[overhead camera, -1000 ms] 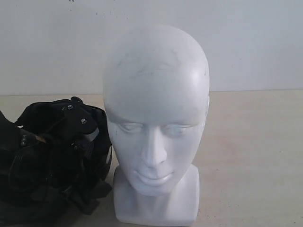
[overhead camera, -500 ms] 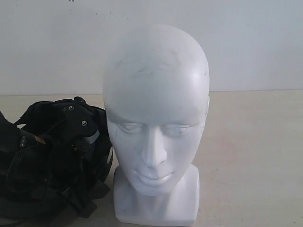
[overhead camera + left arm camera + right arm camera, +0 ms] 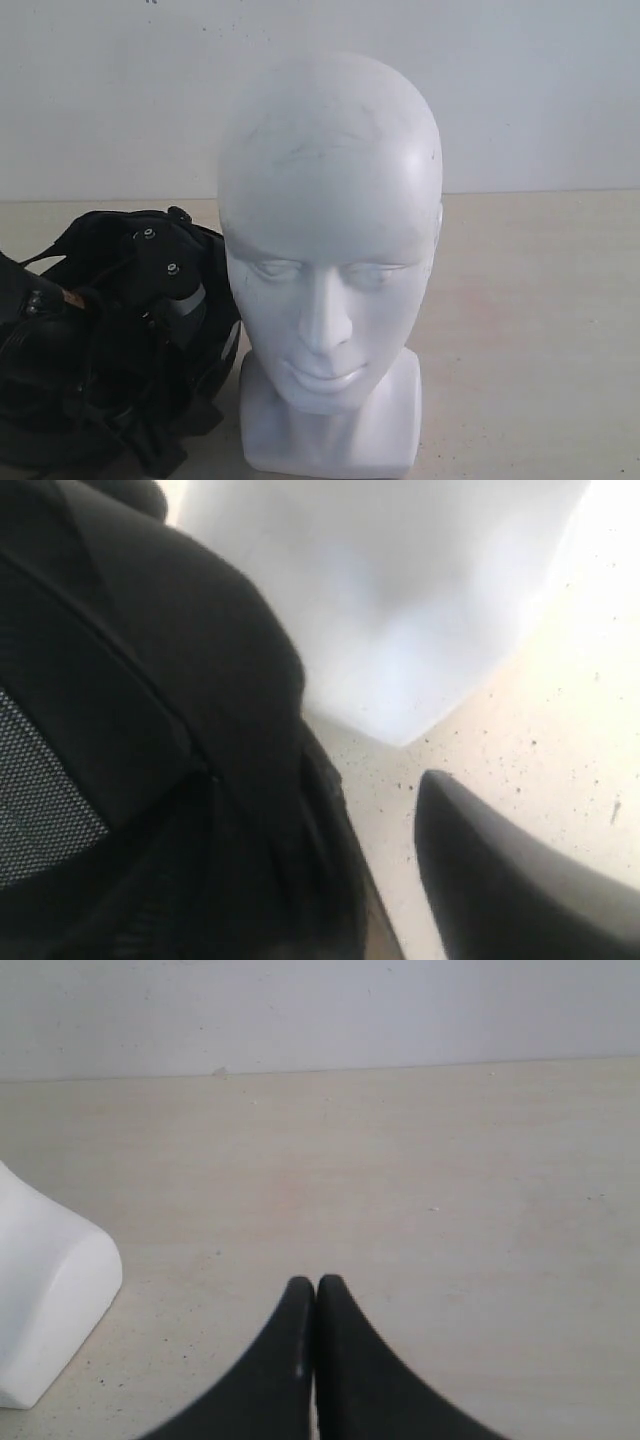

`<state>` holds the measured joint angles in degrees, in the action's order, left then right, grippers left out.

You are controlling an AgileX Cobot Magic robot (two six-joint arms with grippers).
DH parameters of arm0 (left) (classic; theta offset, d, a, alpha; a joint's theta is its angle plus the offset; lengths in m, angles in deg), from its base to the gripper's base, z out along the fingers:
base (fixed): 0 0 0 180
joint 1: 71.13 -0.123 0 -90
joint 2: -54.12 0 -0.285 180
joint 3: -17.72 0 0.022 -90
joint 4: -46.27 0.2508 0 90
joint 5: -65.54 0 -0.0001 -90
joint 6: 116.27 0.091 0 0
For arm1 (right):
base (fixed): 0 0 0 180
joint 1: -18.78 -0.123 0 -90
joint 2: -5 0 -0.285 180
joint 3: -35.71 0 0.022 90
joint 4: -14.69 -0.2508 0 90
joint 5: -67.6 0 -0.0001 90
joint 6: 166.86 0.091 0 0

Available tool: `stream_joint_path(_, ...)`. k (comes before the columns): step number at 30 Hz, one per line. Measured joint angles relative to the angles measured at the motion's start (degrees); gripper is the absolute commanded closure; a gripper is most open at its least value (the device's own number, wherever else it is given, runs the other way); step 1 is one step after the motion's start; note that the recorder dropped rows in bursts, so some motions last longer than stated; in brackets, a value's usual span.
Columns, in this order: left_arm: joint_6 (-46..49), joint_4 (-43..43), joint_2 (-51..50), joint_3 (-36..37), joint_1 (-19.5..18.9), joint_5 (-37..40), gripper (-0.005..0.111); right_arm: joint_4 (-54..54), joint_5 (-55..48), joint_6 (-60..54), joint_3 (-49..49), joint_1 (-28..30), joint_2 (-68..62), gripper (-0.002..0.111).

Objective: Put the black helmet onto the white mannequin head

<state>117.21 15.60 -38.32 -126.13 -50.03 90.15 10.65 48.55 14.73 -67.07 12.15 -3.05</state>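
1. Exterior view is showing the black helmet [image 3: 100, 370] tipping and edging closer to the white mannequin head [image 3: 330, 230], now just beside its cheek and low on the table [image 3: 530, 320].
2. Left gripper [image 3: 330, 780] is standing wide at the helmet's rim. One finger [image 3: 500, 890] is showing clear of the shell, so I cannot tell whether it is gripping.
3. Right gripper [image 3: 316, 1282] is hovering pinched together, holding nothing.
4. By my judgement, the lift is only beginning, and the head is waiting bare.
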Motion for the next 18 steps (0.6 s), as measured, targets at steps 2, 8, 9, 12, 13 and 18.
stream_joint_path(2,-1.06,0.11,0.03,0.0,0.0,-0.25,0.036,0.0,0.0,0.0,0.0,0.0,0.0,0.109)
stream_joint_path(8,-2.04,0.11,0.33,0.0,0.0,-1.82,0.036,0.0,0.0,0.0,0.0,0.0,0.0,0.109)
stream_joint_path(9,-2.17,0.0,0.33,0.0,0.0,-2.14,0.036,0.0,0.0,0.0,0.0,0.0,0.0,0.109)
stream_joint_path(12,-2.26,-0.8,0.33,0.0,0.0,-4.02,0.036,0.0,0.0,0.0,0.0,0.0,0.0,0.109)
stream_joint_path(13,-2.26,-1.03,0.33,0.0,0.0,-4.78,0.036,0.0,0.0,0.0,0.0,0.0,0.0,0.109)
stream_joint_path(18,-2.38,-2.83,-0.24,0.0,0.0,-8.14,0.036,0.0,0.0,0.0,0.0,0.0,0.0,0.109)
